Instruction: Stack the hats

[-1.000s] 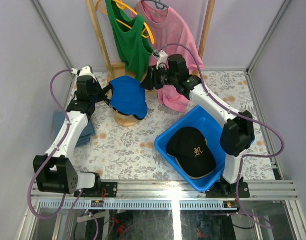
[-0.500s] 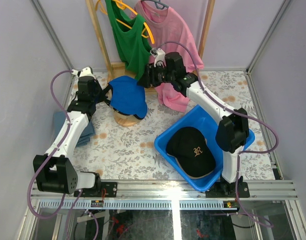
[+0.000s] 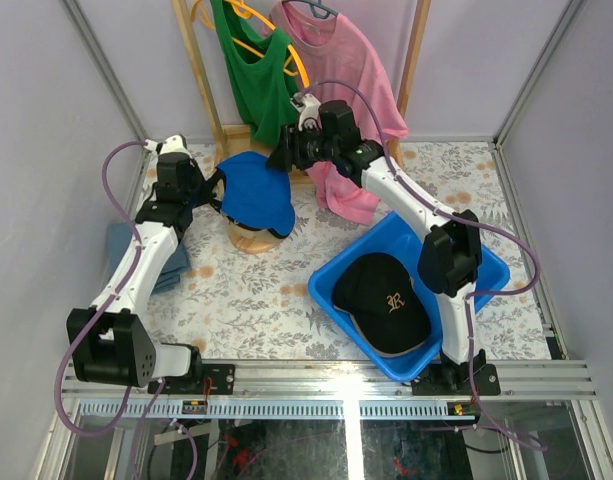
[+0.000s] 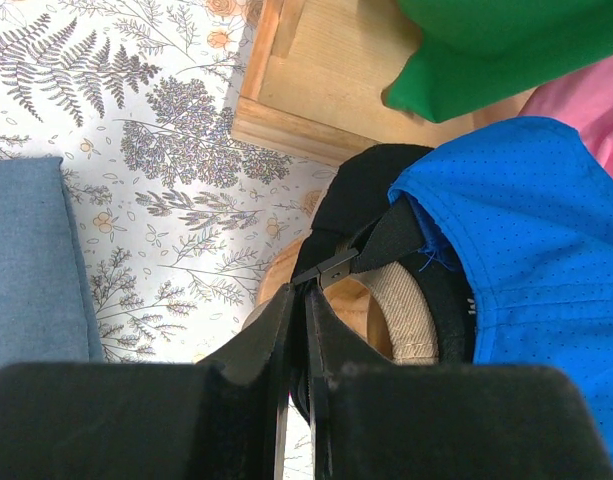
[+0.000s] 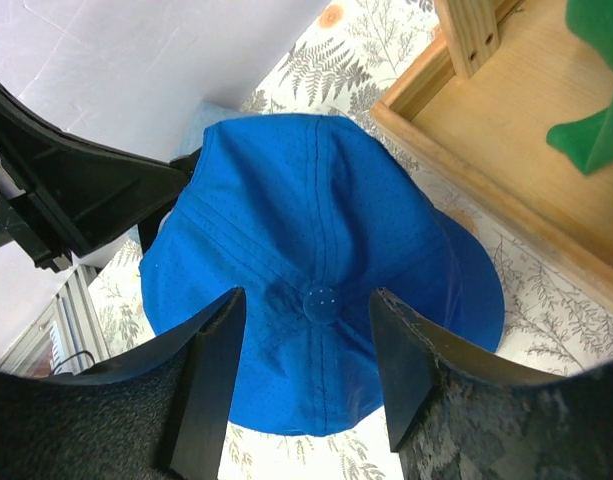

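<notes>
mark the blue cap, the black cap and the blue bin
Royal blue mesh cap [image 5: 319, 299]: right wrist view, top button.
Black fabric cap with embroidered letter [image 3: 371, 279]: top external view, crown.
Blue plastic bin [image 3: 384, 240]: top external view, far inner wall.

Floral-print table [image 3: 246, 300]: folded grey-blue cloth [image 3: 174, 268] left, wooden dome stand [image 3: 248, 240] far centre, wooden rack base [image 3: 234, 135] behind, blue bin [image 3: 406, 238] near right.
</notes>
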Tool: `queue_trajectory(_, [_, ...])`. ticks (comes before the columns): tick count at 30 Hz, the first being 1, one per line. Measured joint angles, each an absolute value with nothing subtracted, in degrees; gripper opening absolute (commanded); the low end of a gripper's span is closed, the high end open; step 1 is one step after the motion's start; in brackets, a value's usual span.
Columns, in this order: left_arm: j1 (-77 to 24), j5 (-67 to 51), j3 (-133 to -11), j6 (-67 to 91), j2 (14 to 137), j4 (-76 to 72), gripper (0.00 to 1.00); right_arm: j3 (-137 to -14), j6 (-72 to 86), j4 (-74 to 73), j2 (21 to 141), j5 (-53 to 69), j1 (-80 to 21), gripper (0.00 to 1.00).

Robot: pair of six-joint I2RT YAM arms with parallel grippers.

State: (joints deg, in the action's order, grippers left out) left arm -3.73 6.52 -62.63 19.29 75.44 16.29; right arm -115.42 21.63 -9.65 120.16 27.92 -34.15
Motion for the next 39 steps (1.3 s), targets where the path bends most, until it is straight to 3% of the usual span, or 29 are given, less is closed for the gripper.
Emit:
queue_trajectory(10, [-3.73,6.5,-62.63,19.29,76.18,16.27,0.05,-115.87,21.34,-12.08,120.9,27.94,-35.62,0.55])
queue_trajectory(14, [-3.73,6.52,-62.63,19.29,76.18,16.27,0.05,-116.4,20.99,-13.26,121.8,27.97,-36.01,0.44])
queue_trajectory(18, [-3.73,6.68,-62.63,19.27,76.18,16.34,0.05,-116.16,20.6,-13.91,121.93,27.83,-36.38,0.27])
queue_trajectory(21, [-3.73,7.03,-62.63,19.31,76.18,16.47,0.05,-114.78,20.53,-12.53,121.69,27.35,-36.36,0.23])
queue_trajectory(39, [-4.12,12.73,-67.46,21.08,79.26,23.49,0.06,-112.49,18.37,-14.44,118.63,19.31,-39.42,0.25])
